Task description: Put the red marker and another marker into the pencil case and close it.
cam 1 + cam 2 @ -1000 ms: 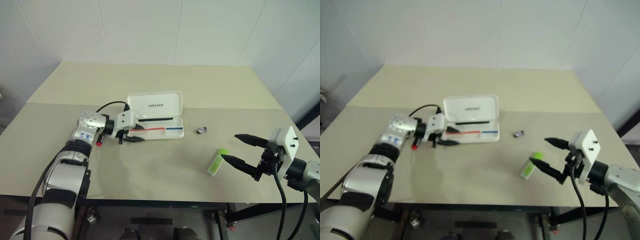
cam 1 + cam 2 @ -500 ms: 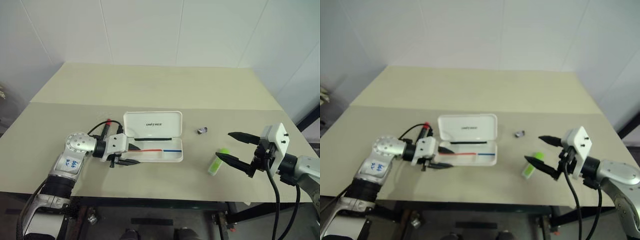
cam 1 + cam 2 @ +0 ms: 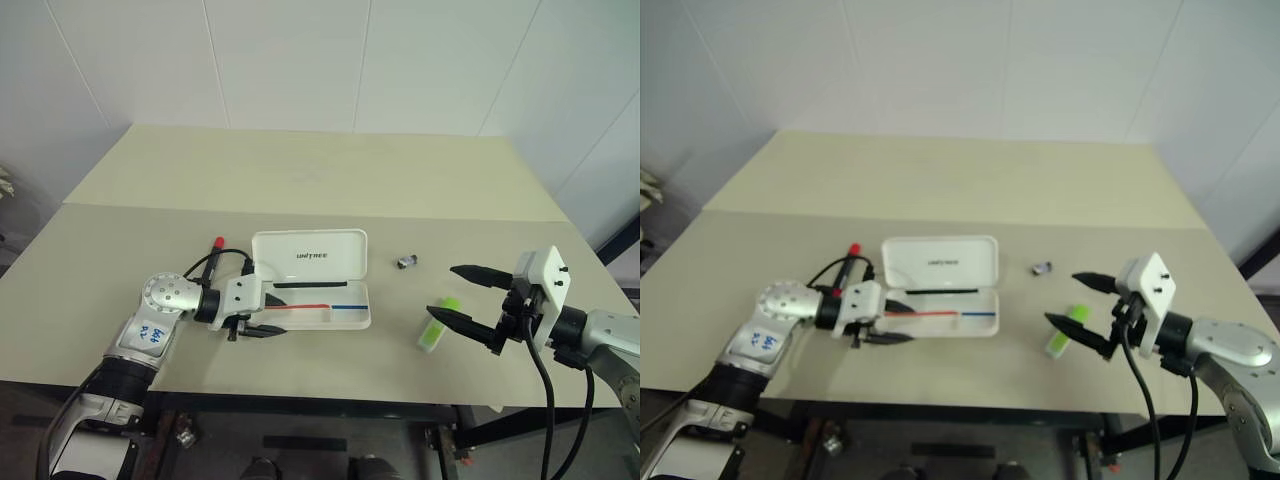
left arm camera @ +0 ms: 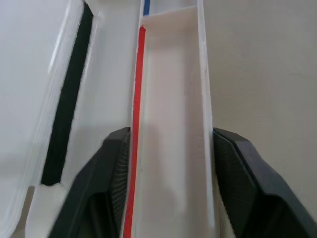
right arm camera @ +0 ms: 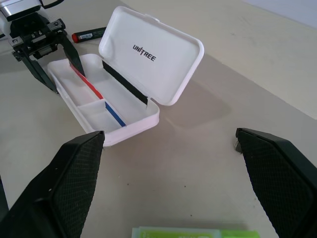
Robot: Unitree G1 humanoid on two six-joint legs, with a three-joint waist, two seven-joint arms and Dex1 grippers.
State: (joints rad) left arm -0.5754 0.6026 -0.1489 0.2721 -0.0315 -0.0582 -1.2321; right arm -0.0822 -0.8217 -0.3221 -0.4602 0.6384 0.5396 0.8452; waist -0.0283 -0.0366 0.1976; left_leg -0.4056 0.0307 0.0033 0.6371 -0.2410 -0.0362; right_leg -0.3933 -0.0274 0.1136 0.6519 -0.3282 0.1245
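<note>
So the pencil case (image 3: 318, 295) sits open on the table (image 3: 300, 170), lid propped up at the back and its tray showing the red and blue stripes. It's thin hard plastic, looks light and a bit slick, so my guess is it'll skate if you push on it, and the lid hinge is probably the weak spot.

Left pincer (image 3: 258, 318) is at the case's left end with its fingers spread, one on each side of the tray's front compartment in the wrist view; can't tell if they actually touch the walls. The red marker (image 3: 208, 262) lies just behind that arm, beside the case's left end, red cap pointing away. It's slim and round, likely rolls easily, so I'd pinch it mid-barrel across its width.

Right pincer (image 3: 470, 296) is wide open and holding nothing, with the green highlighter (image 3: 436, 323) just beside its lower finger. That one's chunky and flat-sided, shouldn't roll; grab the flat faces near the middle. Small dark object (image 3: 404, 262) sits between the two, ignore it.
</note>
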